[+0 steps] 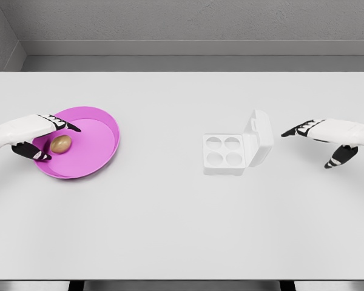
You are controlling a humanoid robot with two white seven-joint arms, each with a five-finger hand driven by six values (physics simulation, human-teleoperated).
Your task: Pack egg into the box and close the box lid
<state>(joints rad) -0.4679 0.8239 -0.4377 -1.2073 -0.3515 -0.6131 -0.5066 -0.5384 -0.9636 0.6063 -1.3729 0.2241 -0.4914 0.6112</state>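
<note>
One white table (170,230). One pink plate (100,145), left side, holding one brown egg (61,143) lying near its left rim. One white egg box (224,154), right of centre, with four round cups, all vacant; its lid (259,136) stands open, tilted up on the right side. Left hand (39,136) over the plate's left edge, fingers spread either side of the egg, not closed on it. Right hand (324,136) just beside the lid, apart from it, fingers relaxed, holding nothing.
</note>
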